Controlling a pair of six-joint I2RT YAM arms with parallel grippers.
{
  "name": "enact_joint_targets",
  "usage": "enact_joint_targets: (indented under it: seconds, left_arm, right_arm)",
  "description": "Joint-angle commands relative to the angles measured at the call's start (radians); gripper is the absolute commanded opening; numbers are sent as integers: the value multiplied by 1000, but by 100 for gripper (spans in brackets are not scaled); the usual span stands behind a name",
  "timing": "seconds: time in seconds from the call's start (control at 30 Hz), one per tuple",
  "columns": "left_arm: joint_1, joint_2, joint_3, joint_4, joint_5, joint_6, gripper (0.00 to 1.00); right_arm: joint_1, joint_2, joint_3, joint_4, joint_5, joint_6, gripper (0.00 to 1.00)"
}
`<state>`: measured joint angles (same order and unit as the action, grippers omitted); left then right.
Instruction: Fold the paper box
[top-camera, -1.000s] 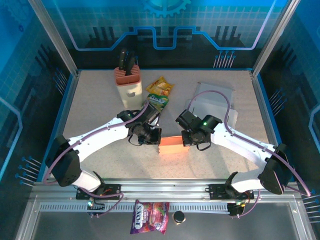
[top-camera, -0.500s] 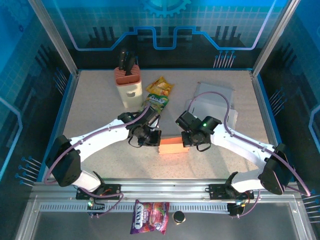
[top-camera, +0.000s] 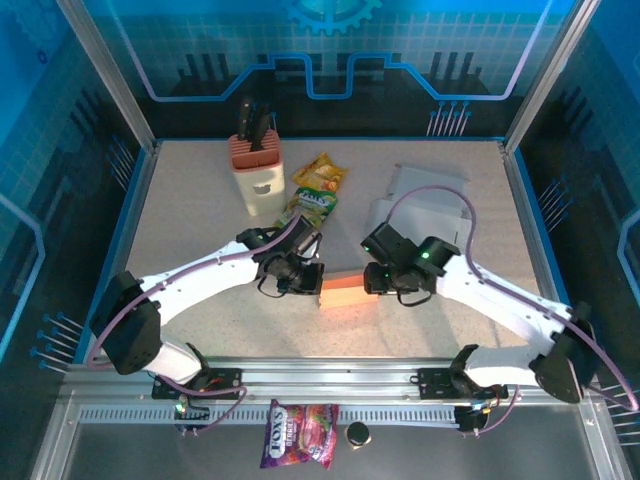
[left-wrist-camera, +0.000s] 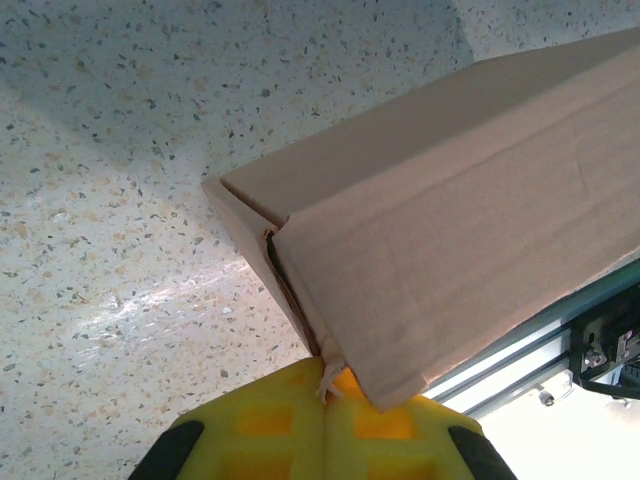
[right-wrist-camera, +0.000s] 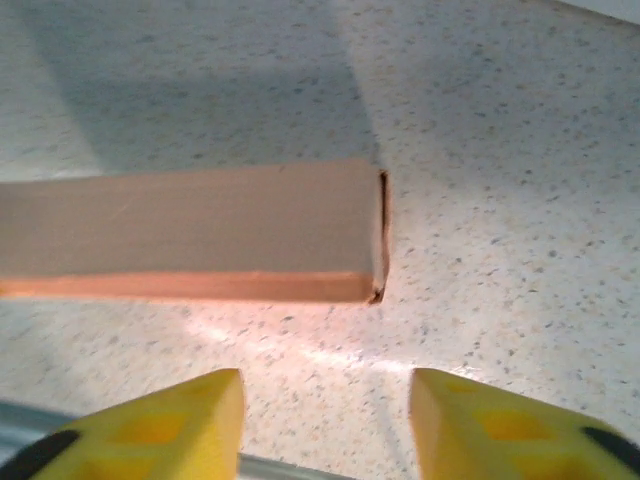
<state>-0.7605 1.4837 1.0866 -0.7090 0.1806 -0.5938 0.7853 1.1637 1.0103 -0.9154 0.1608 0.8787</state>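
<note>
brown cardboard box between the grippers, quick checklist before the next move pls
1. Left gripper shut on a corner of the brown cardboard box: ok.
2. Right gripper open, its yellow fingers apart from the box: ok.
3. Box end facing the right gripper closed: not ok, a thin dark gap runs down that edge.
4. Box lying flat on the speckled grey table: cannot tell.
5. Green snack packet lies apart from the box, on its far side: ok.
</note>
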Motion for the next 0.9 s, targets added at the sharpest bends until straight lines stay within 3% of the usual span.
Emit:
enact_joint_targets:
  seconds: [0.0,0.33,0.87]
  left_arm:
    - [-7,-17,-25,-12,-15,2,0]
    - [-16,-17,-24,-12,-23,-3,0]
    - [-18,-21,-20,-18,-22,-7,0]
  right_arm:
    - [-64,-112,-58,39,-140,167,57]
    - [-320,-301,-319,427,-423,632,66]
    - [-357,-276,-486,550,-484,668,62]
